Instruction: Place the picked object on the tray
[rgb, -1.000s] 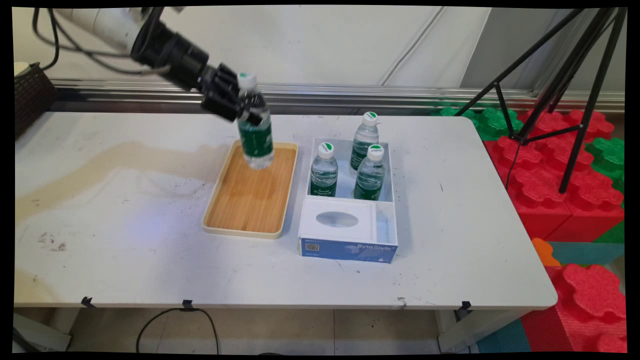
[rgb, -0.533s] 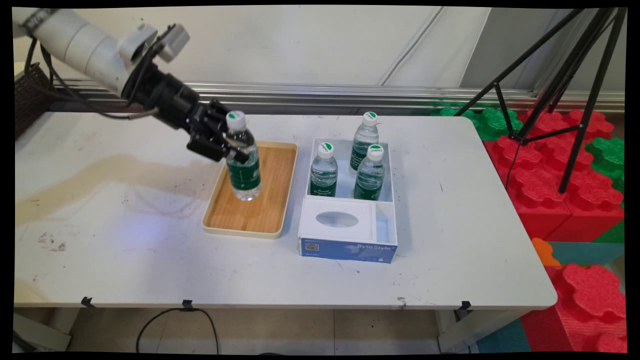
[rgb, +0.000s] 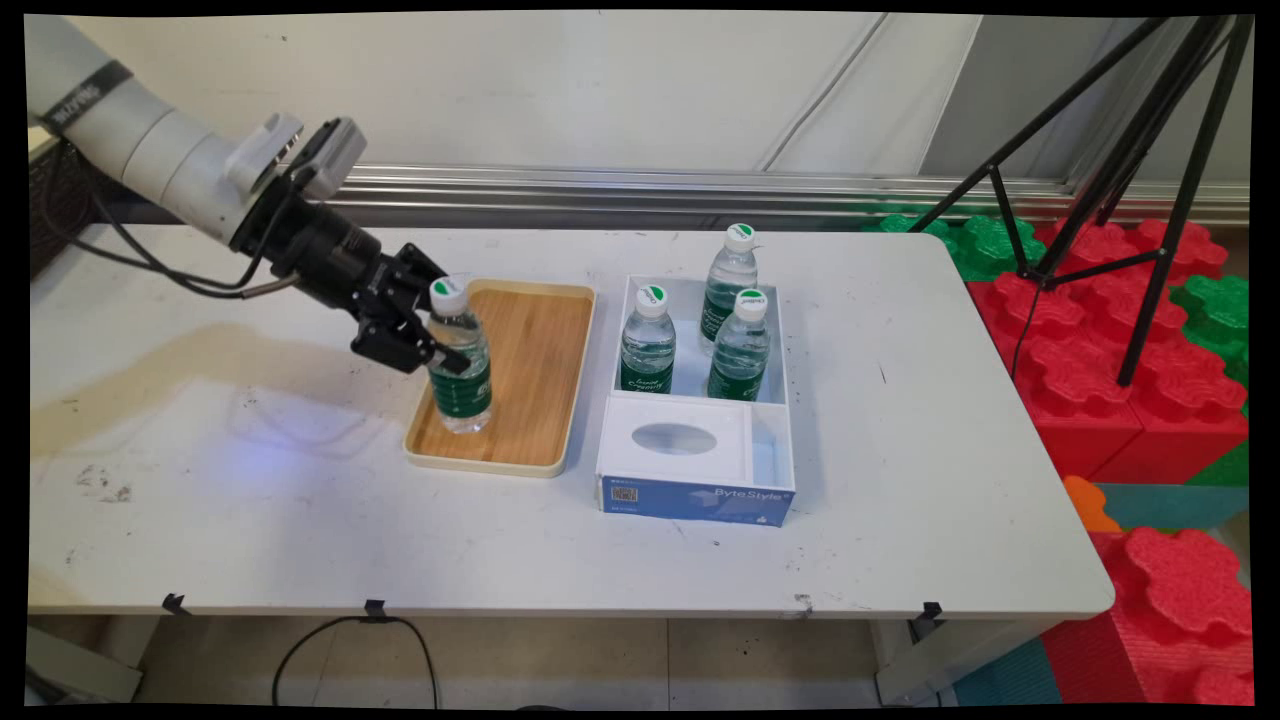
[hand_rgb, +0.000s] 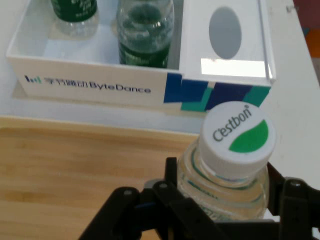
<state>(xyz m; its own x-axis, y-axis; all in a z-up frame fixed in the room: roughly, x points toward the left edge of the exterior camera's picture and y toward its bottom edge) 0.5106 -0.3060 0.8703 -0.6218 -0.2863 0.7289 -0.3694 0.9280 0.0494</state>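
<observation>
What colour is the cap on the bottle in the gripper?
The bottle's cap is white with a green leaf shape and grey "Cestbon" lettering, clearest in the hand view.

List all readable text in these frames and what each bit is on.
"Cestbon": cap of the held bottle, gripper shut on it.
"ByteDance": white box side, hand view; the characters before it are too blurred to read.
"ByteStyle": the box's blue front, main view.
"KINOVA": arm link, barely legible.
Labels on the three bottles in the box: too small to read.
</observation>
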